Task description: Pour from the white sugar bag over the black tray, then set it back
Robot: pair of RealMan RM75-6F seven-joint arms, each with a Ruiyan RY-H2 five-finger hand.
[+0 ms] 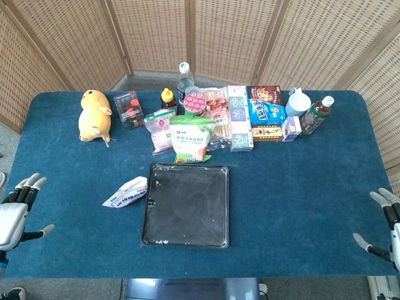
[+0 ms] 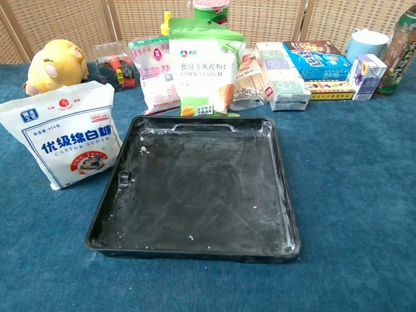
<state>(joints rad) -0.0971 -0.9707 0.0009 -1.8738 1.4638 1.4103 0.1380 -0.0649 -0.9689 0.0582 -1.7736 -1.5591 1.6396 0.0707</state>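
The sugar bag is seen just beside the tray's left edge, near the table's front edge. The left hand and right hand are held released, fingers spread, at the front corners.

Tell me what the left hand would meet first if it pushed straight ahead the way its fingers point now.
Probably nothing soon. The left hand points up the left margin of the blue cloth-covered table, well clear of the white sugar bag; the yellow plush toy lies farther along, seemingly right of that line. Depth is uncertain.
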